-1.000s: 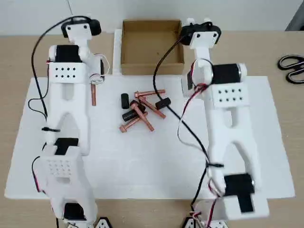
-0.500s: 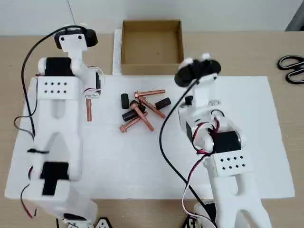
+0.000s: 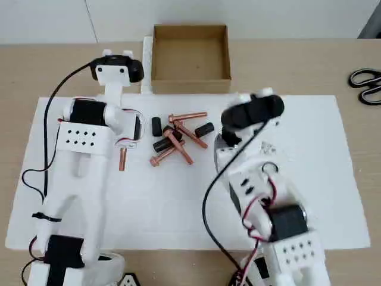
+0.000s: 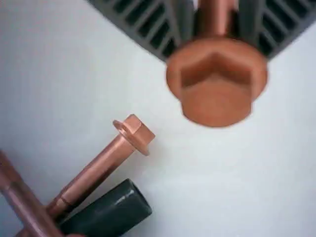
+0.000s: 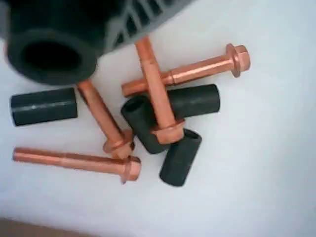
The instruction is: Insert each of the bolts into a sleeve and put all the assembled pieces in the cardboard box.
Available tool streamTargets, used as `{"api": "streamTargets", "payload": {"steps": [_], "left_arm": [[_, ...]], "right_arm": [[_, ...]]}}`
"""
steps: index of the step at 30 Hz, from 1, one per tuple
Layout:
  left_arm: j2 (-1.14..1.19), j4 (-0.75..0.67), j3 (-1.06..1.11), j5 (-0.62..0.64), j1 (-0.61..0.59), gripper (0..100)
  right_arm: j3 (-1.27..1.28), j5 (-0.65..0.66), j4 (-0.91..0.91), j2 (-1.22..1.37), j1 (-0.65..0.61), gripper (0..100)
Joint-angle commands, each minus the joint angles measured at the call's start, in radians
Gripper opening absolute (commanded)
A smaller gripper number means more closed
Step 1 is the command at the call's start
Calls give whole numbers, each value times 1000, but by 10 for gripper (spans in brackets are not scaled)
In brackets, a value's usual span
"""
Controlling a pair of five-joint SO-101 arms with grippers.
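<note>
Two things are partly lost to me: from above, my right gripper [image 5: 111, 27] is tucked under its own wrist camera and cable, so its load is hidden there; in the left wrist view the shank of the held bolt [image 4: 217, 81] is cut off at the frame edge, with only its head and a short length showing between the ribbed grey jaws.

My left gripper [image 4: 215, 17] is clenched on that bolt, which hangs over the white foam sheet [image 3: 178, 202], just beside the pile on the side away from my right arm; the high view shows only a short copper part of it, the wrist view its flanged hexagonal head end-on. My right gripper grasps the held sleeve [image 5: 49, 57], a black tube seen down its hollow bore, above the pile; only the right wrist view makes that plain.

Four loose bolts [image 3: 178, 140] lie crossed on the sheet, copper-coloured; the loose sleeves [image 3: 164, 145] lie among them, short and black, some touching the bolts; how many sleeves overlap at the pile's middle I cannot tell. The cardboard box [image 3: 190, 87] stands beyond the pile, at the sheet's far edge.
</note>
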Motion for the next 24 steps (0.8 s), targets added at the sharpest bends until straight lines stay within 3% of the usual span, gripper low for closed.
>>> {"api": "streamTargets", "payload": {"steps": [1, 5, 11, 24], "left_arm": [[-57, -34, 4, 25, -2, 5], [-57, -77, -2, 180, 21, 5], [-57, -95, -8, 265, 144, 5], [-153, 35, -392, 374, 339, 5]], "right_arm": [[137, 52, -22, -197, -4, 5], [308, 87, -36, -407, -4, 4], [525, 81, -99, -676, -10, 6], [735, -5, -311, -674, -45, 5]]}}
